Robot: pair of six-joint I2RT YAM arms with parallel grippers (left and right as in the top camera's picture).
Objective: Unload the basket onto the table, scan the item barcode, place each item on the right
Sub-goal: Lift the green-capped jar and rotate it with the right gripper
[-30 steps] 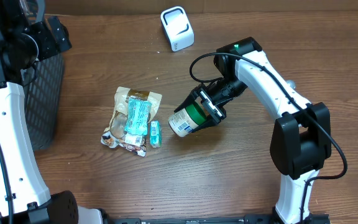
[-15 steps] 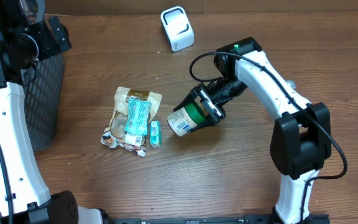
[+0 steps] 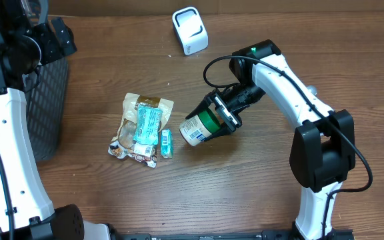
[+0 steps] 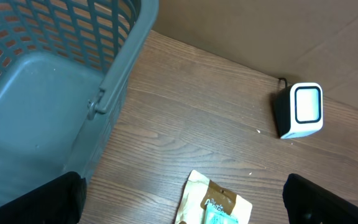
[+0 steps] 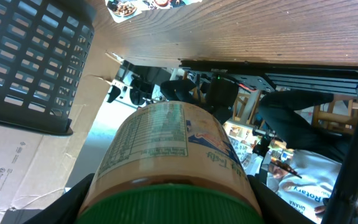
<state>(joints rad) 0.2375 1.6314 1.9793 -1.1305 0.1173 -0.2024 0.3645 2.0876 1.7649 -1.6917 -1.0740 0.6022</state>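
— Where is the jar (image 3: 195, 130)?

— Near the middle of the table (image 3: 99, 200), a little to the right. The right gripper (image 3: 213, 120) is clenched on it at its green lid (image 3: 209, 121), one finger on each side. The jar lies on its side, with its base pointing left and slightly near.

— Is it resting on the wood?

— From overhead I cannot tell. In the right wrist view the jar (image 5: 166, 155) fills the lower middle, with the printed label (image 5: 157, 140) facing the camera and the lid at the bottom edge.

— And the scanner (image 3: 190, 31)?

— It is a small white box at the far edge of the table, well apart from the jar, farther away and slightly left of it. The left wrist view shows the scanner (image 4: 300, 110) standing on the wood with its framed front face towards that camera.

— What about the other arm?

— The left gripper (image 4: 180, 200) is released. Its two dark fingertips (image 4: 33, 199) sit at the bottom corners of its own view, spread wide with nothing between them. It hangs at the far left, beside the grey mesh basket (image 3: 49, 100).

— Anything else on the table?

— A small heap of snack packets (image 3: 143, 130) lies just left of the jar's base, close to it but apart. The top of one packet shows at the bottom of the left wrist view.
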